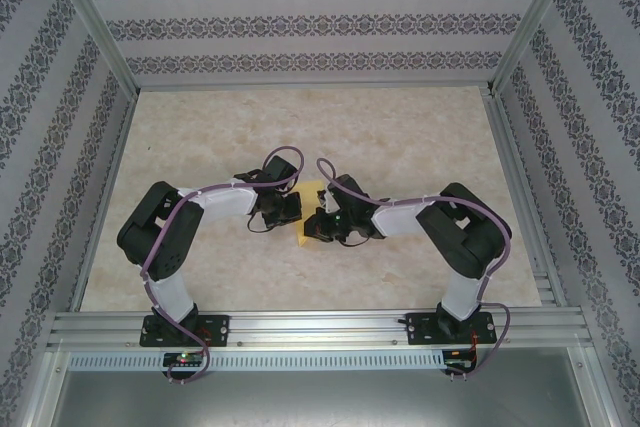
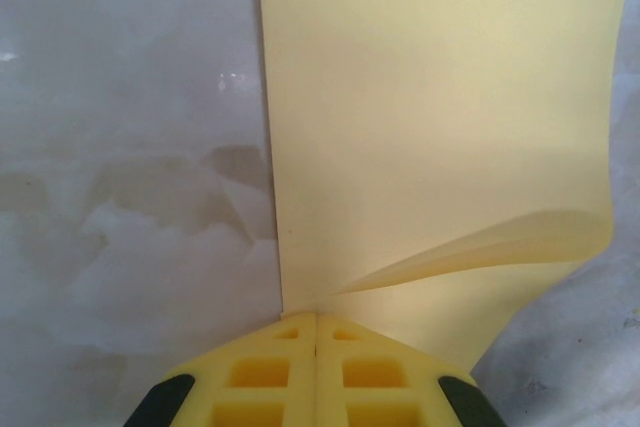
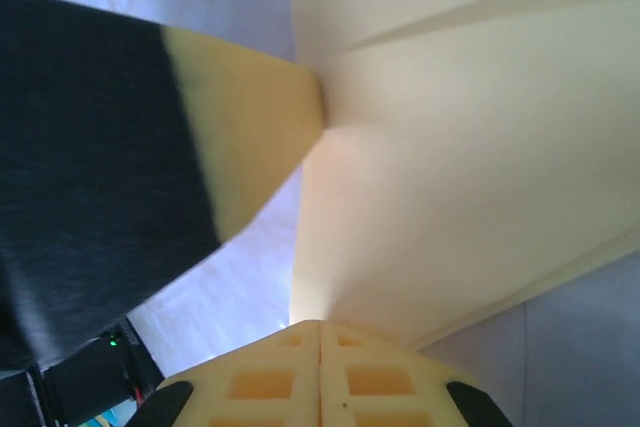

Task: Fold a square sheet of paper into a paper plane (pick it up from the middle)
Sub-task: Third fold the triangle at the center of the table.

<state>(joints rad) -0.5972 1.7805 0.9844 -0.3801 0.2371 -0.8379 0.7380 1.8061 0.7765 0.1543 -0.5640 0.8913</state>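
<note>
Mottled tabletop (image 1: 400, 147) under yellow paper (image 1: 308, 239), patterned walls (image 1: 300, 27) around.

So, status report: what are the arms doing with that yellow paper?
Left gripper, right gripper: both shut on the paper. One flap curled. Nothing blocking.

1. From above, the square sheet of paper (image 1: 305, 238) is mostly hidden by the left hand (image 1: 285, 209) and right hand (image 1: 325, 224).
2. Both wrist views cut off its far end.
3. Its outline cannot be told from above.
</note>
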